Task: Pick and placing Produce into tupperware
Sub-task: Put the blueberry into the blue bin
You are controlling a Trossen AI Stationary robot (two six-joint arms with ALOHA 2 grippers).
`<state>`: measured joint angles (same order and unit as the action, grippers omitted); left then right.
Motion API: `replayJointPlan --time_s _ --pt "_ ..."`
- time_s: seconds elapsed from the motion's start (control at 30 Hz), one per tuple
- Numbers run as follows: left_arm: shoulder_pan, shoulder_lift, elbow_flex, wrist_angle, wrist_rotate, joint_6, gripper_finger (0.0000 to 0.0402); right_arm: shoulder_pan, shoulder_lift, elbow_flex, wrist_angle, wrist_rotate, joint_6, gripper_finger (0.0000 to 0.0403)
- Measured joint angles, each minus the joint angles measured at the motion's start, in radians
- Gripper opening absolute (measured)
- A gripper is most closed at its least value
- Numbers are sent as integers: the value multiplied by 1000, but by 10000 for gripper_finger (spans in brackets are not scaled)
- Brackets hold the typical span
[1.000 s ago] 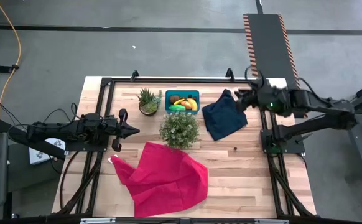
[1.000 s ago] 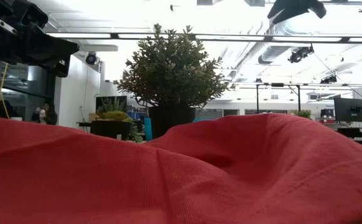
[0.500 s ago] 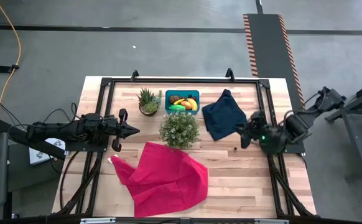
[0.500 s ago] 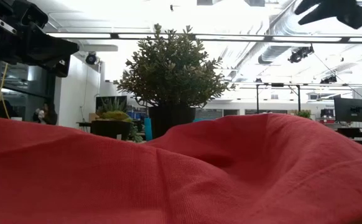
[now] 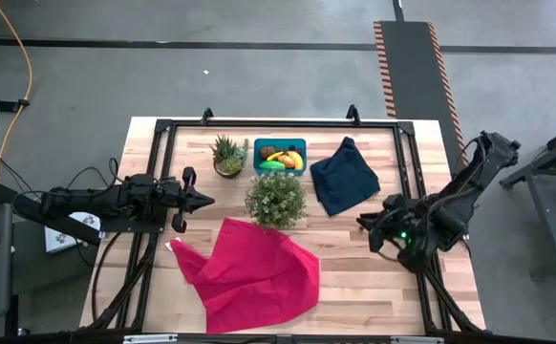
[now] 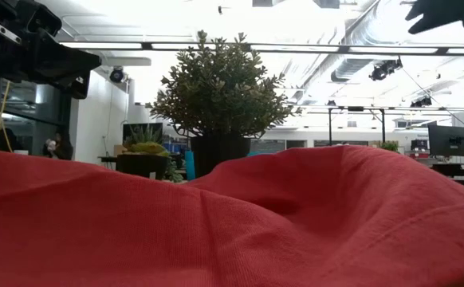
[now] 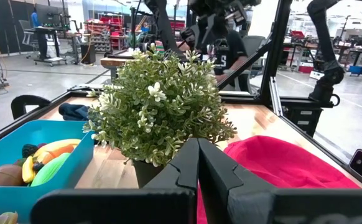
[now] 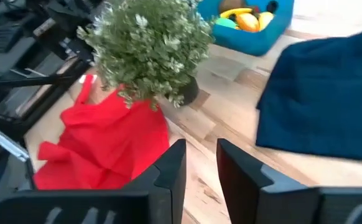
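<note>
No text, label, brand, number or sign can be read on anything in these views.

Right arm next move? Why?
Probably draw the right gripper back to rest. Its fingers are open and empty over bare wood beside the navy cloth, and all the produce in view already lies in the tupperware. The left gripper waits shut at the table's left.
</note>
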<state>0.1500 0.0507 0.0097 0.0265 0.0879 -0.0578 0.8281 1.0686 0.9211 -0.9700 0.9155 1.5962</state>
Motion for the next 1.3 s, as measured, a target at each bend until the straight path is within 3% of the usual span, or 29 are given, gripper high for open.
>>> replayJointPlan --time_s 0.37,0.7,0.8,1.3 --pt "0 0 0 0 0 0 1 174 149 0 -132 71 347 66" --pt "0 0 0 0 0 0 1 312 359 -1 -331 29 747 66" --pt "0 0 0 0 0 0 1 335 420 -1 -319 -27 768 66" --pt "0 0 0 0 0 0 1 338 692 -1 -193 -30 771 66"
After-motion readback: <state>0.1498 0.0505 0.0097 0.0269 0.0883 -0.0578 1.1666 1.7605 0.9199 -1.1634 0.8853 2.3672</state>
